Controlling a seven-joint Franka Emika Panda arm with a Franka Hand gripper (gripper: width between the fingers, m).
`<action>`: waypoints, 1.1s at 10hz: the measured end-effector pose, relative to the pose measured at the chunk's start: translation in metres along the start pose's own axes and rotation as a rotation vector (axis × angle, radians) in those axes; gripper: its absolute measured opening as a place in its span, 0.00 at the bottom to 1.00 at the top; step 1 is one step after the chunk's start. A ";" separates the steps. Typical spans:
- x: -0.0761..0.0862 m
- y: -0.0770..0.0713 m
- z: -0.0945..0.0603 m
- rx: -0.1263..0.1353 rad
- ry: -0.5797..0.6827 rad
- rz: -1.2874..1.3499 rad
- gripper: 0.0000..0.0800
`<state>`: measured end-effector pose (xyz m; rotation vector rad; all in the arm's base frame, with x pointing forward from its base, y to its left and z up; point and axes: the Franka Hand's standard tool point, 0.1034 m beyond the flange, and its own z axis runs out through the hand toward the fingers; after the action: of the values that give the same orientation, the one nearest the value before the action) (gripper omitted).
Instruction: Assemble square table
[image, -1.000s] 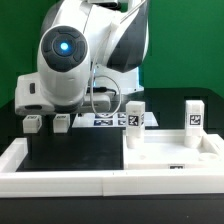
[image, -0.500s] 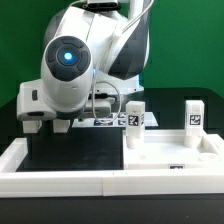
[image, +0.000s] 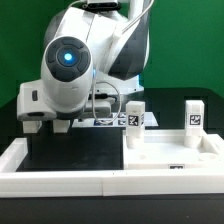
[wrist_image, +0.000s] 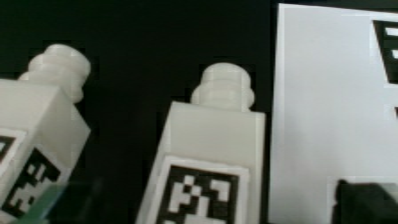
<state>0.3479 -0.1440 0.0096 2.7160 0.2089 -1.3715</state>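
The white square tabletop slab (image: 172, 152) lies at the exterior view's right, with two tagged white leg blocks (image: 135, 122) (image: 193, 115) standing upright on it. Two more leg blocks (image: 35, 126) (image: 62, 125) lie on the black table at the back left, under the arm. In the wrist view they show close up, one in the middle (wrist_image: 210, 150) and one to the side (wrist_image: 45, 110), knobbed tips pointing away and tags facing up. My gripper (wrist_image: 199, 208) is open, low over them. Its dark fingertips (wrist_image: 368, 200) stand on either side of the middle leg.
The long white U-shaped border wall (image: 100, 185) runs along the front and both sides of the work area. The marker board (image: 105, 121) lies at the back centre, just beside the lying legs; it also shows in the wrist view (wrist_image: 338, 90).
The arm has come down only slightly over the two lying legs since one second ago. It has hardly moved in the last half second. No part has moved.
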 end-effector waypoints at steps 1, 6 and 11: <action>0.000 0.000 0.000 0.000 0.000 -0.001 0.57; 0.001 -0.001 -0.002 -0.003 0.003 -0.002 0.36; -0.024 0.000 -0.029 0.023 0.000 -0.027 0.36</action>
<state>0.3569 -0.1414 0.0458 2.7417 0.2326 -1.3897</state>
